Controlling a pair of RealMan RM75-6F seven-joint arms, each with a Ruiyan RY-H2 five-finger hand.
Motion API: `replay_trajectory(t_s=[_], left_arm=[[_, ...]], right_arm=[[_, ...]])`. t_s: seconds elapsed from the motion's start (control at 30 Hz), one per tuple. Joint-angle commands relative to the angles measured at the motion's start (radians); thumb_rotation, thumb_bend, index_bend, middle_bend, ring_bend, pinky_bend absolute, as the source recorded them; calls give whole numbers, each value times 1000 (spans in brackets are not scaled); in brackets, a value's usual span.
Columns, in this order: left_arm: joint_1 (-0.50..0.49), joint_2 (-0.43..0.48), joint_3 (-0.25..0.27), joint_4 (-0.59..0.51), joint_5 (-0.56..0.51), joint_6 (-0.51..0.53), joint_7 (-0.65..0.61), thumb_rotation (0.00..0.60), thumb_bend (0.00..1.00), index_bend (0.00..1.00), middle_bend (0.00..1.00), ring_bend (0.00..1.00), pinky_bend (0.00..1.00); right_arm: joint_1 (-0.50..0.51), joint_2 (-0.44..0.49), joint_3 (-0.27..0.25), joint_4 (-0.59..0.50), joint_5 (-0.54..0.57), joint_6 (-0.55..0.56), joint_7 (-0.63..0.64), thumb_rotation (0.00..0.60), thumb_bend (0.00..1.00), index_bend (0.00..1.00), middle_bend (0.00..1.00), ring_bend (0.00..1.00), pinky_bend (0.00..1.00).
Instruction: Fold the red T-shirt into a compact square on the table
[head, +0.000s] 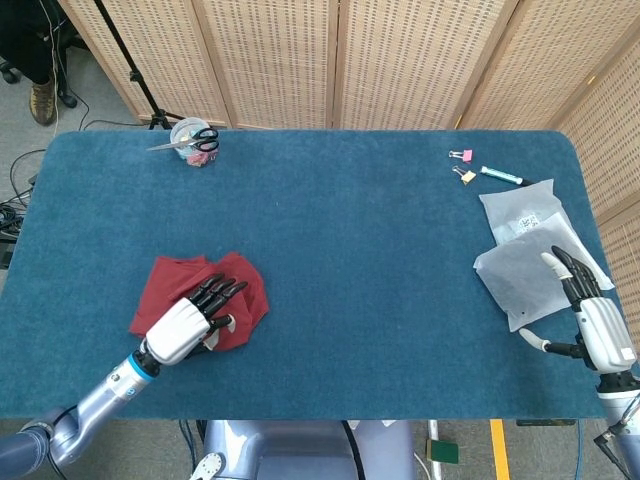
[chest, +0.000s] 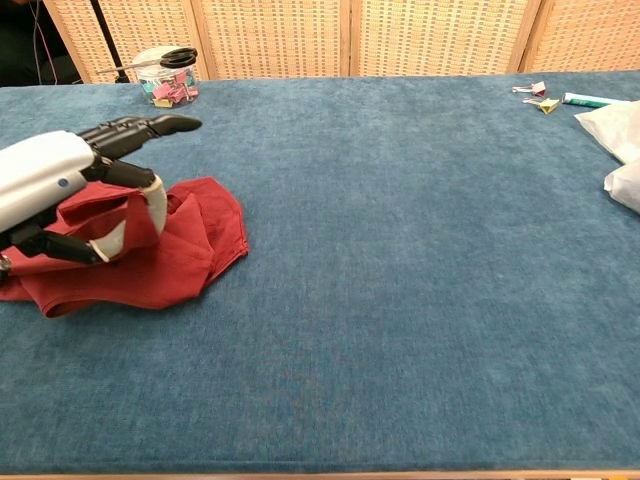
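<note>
T-shirt (head: 190, 295) on table (head: 350, 260) front-left, left hand (head: 190, 320) over it, bags (head: 520, 250) far right

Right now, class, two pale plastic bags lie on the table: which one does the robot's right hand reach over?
The nearer bag, closer to the table's front edge. The right hand has its fingers over that bag's corner, while the farther bag lies beyond it, untouched.
</note>
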Motion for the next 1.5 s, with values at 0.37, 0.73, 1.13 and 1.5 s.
replay_trajectory(t_s=[0.37,0.73,1.13,1.5], left_arm=[[4,-47,19,-5,-5,-58,47,600,338,711,0,0,0],[13,-11,16,-71,-10,-18,-31,600,0,0,0,0,0],[25,97,-34,-57,-72,7,-76,600,0,0,0,0,0],[88,53,0,138,-107,3,-221,600,1,193,0,0,0]], right_arm=[[1,2,-2,0,-2,-3,5,600,0,0,0,0,0],[1,2,-4,-2,-5,-3,1,600,0,0,0,0,0],[-1,4,-4,-5,-7,2,3,600,0,0,0,0,0],[3,0,-4,-5,-3,-6,-6,600,0,0,0,0,0]])
